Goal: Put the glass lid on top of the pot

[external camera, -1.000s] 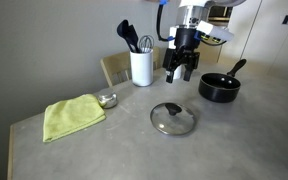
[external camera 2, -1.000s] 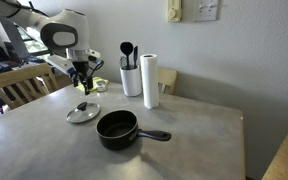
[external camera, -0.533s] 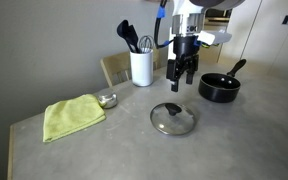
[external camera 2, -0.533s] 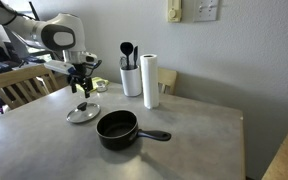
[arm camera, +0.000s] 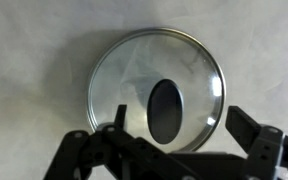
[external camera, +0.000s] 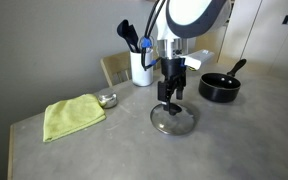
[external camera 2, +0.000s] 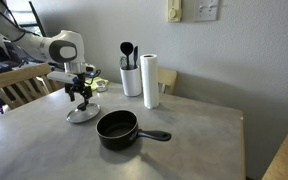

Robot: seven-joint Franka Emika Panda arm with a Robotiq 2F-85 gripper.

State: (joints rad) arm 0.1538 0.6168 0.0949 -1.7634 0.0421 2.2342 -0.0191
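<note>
I see one grey counter (external camera: 104, 155) carrying everything. The glass lid (external camera: 185, 123) lies flat near the middle, knob up. The pot (external camera: 219, 88) sits well apart from it, handle pointing away from the lid. A yellow-green cloth (external camera: 72, 116) lies folded flat toward the other end, with a small metal bowl (external camera: 107, 100) just beside it. A white utensil holder (external camera: 141, 68) stands at the back. In an exterior view a paper towel roll (external camera 2: 150, 80) stands upright beside it.

Quick count on the tabletop (external camera: 104, 150): six things, one of each!
I see one glass lid (external camera: 185, 123), one pot (external camera: 219, 88), one yellow-green cloth (external camera: 72, 116), one small metal bowl (external camera: 107, 100), one white utensil holder (external camera: 141, 68), one paper towel roll (external camera 2: 150, 81).
</note>
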